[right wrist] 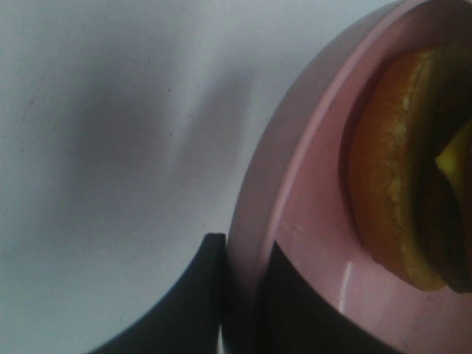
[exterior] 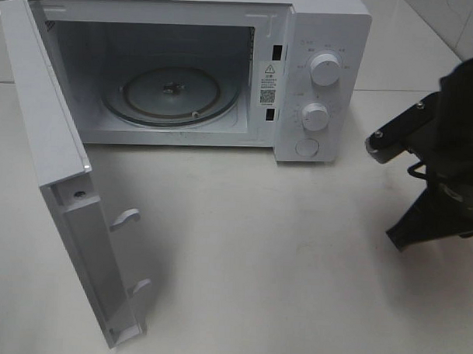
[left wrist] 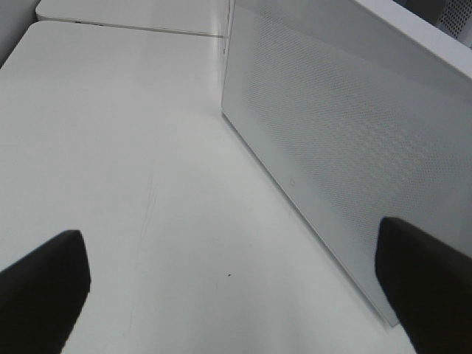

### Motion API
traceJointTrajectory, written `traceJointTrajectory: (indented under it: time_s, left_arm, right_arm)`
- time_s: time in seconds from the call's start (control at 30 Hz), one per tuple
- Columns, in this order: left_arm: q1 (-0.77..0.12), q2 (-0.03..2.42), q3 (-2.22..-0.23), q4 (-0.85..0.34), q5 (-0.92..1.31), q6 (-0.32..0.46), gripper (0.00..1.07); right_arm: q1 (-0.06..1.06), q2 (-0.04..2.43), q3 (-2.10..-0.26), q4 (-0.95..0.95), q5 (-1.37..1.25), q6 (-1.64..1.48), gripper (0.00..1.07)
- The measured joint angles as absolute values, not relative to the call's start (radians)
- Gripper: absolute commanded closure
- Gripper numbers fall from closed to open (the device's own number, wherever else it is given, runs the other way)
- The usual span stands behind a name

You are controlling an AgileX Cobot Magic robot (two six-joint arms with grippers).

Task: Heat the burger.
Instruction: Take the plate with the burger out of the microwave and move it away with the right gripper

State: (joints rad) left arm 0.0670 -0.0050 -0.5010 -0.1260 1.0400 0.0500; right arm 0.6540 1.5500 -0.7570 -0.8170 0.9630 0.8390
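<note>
Pink round plastic plate [right wrist: 310, 221] fills the right wrist view, its rim pinched between the narrow black fingers [right wrist: 193, 295] of the right gripper [right wrist: 240, 295]. On it sits the burger [right wrist: 405, 169]: golden-brown bun, dark patty, a bit of yellow cheese showing. In the overhead view the right arm [exterior: 439, 161] is at the right edge; plate and burger are out of that frame.

Step, as I judge it: carry the plate into the white microwave oven [exterior: 225, 68]. Its door [exterior: 58, 178] is swung fully open, glass turntable [exterior: 173, 93] bare. Keep the plate level, clear the cavity's edge, set it centred on the turntable.

Left gripper [left wrist: 236, 287] is spread wide, holding nothing, beside the perforated door panel [left wrist: 346, 147].

Plain white tabletop [exterior: 280, 264], smooth; a pale wall or second table behind.
</note>
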Motion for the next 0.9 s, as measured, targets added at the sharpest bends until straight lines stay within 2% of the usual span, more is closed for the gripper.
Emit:
traceJointTrajectory:
  time_s: [0.13,0.43,0.9]
  left_arm:
    - [0.067,-0.005,-0.501,-0.126,1.04,0.05,0.09]
    - [0.067,-0.005,-0.501,-0.126,1.04,0.05,0.09]
    - [0.067,-0.005,-0.501,-0.126,1.04,0.05,0.09]
  right_arm:
    - [0.612,1.662,-0.842,-0.798,0.979,0.946,1.06]
    - [0.525,1.759,-0.924,-0.78,0.96,0.967,1.05]
    - [0.391,1.91,-0.951,-0.803,0.88,1.077,1.01]
